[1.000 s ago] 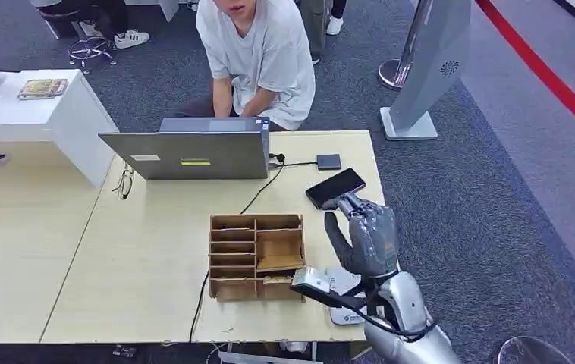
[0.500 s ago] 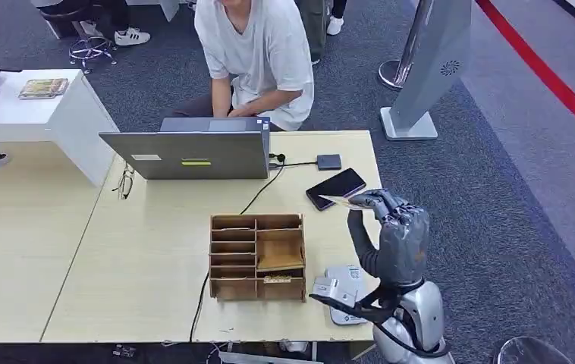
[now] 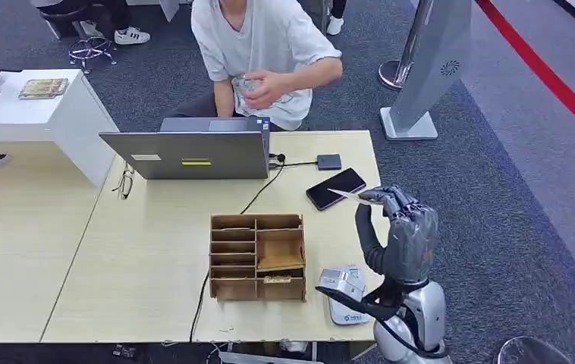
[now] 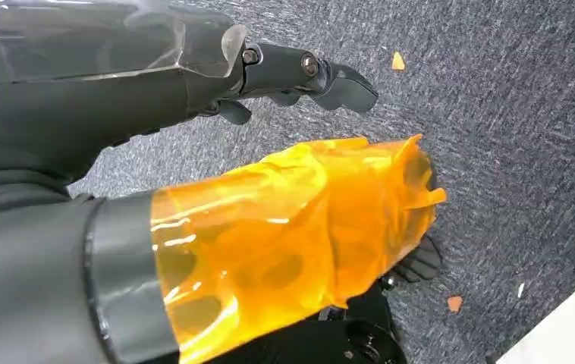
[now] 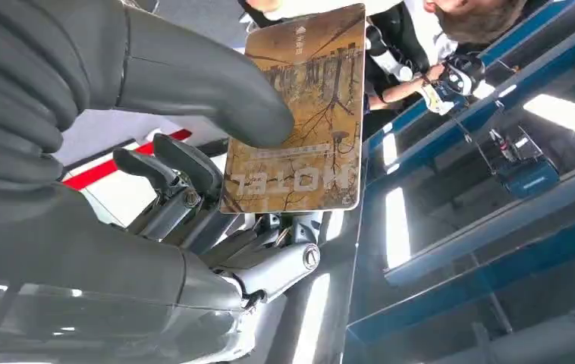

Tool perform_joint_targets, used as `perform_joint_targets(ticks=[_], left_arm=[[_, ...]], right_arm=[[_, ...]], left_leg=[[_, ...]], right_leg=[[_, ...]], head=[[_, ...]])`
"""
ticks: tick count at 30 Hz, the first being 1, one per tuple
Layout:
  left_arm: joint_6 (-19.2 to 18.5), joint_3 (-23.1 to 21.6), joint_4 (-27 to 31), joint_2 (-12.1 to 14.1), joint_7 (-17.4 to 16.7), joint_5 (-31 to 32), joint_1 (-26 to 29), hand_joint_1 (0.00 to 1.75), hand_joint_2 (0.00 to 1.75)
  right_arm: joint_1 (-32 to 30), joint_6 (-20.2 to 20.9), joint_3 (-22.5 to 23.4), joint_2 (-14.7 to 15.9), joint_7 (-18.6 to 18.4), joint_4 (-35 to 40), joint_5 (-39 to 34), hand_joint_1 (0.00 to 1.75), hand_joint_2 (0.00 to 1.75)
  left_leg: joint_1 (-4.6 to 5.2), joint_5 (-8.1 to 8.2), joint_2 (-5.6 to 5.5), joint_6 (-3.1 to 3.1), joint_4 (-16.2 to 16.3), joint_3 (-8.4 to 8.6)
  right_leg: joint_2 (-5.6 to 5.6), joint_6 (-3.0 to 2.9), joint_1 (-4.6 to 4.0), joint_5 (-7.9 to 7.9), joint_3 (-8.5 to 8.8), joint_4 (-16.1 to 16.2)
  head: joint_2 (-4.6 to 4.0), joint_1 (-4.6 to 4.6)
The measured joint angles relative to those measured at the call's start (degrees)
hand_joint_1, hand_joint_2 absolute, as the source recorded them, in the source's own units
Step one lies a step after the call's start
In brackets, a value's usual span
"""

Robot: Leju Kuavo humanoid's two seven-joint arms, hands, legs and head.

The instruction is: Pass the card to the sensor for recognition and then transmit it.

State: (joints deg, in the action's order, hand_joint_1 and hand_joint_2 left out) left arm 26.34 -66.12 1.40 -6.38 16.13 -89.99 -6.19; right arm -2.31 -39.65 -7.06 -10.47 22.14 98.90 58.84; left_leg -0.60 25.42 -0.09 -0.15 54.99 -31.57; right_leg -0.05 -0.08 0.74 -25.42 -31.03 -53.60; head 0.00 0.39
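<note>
Since the earlier frames, the right robot hand (image 3: 400, 235) has risen higher and turned upward, above the white sensor (image 3: 347, 292) near the front edge. It pinches the card (image 5: 300, 114) between thumb and fingers. I judge the scan done; handover is next, toward the person (image 3: 269, 53) beyond the laptop (image 3: 193, 155), whose arm has lifted. The left robot hand (image 4: 300, 72) hangs over carpet, fingers loosely apart, holding nothing.

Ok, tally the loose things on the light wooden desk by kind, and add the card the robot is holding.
Laptop: 1
Phone: 1
Wooden organizer: 1
Card sensor: 1
Small dark adapter box: 1
Eyeglasses: 1
Card, pinched in the right hand: 1
Total: 7
</note>
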Motion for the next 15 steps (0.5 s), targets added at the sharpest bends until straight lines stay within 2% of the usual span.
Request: perform_joint_targets(ticks=[7, 11, 15], left_arm=[[0.0, -0.2, 0.0, 0.0, -0.3, 0.0, -0.1, 0.0, 0.0], [-0.2, -1.3, 0.0, 0.1, -1.1, 0.0, -0.6, 0.0, 0.0], [1.1, -3.1, 0.1, 0.3, -2.1, 0.0, -1.3, 0.0, 0.0]], right_arm=[[1.6, 0.0, -0.1, -1.0, 0.1, -0.3, -0.4, 1.75, 1.75], [5.8, 0.0, -0.1, -2.6, -1.1, -2.6, 0.6, 1.75, 1.75], [11.3, 0.0, 0.1, -4.5, -2.4, -8.0, 3.0, 1.75, 1.75]], left_leg=[[0.0, 0.0, 0.03, 0.0, 0.0, -0.01], [-0.01, -0.05, 0.04, -0.02, 0.0, -0.01], [-0.01, -0.14, 0.05, -0.07, 0.0, 0.02]], right_leg=[[0.02, -0.01, 0.0, 0.01, 0.0, 0.0], [0.03, -0.03, 0.0, 0.03, 0.0, 0.0], [0.04, -0.05, -0.01, 0.07, 0.0, 0.0]], head=[[0.0, -0.02], [0.0, 0.0], [0.0, -0.02]])
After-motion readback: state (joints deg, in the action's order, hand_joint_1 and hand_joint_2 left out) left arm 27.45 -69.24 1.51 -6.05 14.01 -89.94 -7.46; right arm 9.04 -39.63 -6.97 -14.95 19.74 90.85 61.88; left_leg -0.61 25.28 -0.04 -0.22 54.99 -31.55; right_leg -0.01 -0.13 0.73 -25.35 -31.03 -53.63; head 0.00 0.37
